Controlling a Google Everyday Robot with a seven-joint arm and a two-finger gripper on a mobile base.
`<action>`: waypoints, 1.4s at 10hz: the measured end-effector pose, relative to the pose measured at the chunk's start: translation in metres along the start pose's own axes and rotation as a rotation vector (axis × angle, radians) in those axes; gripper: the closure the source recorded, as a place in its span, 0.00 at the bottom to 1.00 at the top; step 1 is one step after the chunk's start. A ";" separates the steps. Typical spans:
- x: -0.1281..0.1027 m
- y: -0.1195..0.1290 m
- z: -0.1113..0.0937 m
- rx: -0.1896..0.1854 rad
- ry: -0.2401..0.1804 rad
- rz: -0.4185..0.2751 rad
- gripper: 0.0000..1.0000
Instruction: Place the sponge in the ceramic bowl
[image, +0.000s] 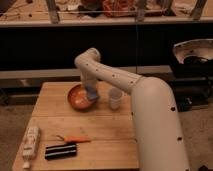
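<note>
We see the robot's hand above the right rim of the round orange-brown glossy ceramic bowl. It is closed tight on the small flat light-blue sponge, which hangs at this rim. A translucent white plastic cup stands just beside the bowl on the wooden tabletop. A black ridged rectangular block lies near the front edge.

Claw and sponge over bowl, cup right
</note>
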 end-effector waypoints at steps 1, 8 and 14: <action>0.001 0.000 0.001 0.000 0.003 -0.001 0.98; 0.002 -0.007 0.002 0.006 0.012 -0.013 0.91; 0.002 -0.012 0.002 0.010 0.015 -0.026 0.70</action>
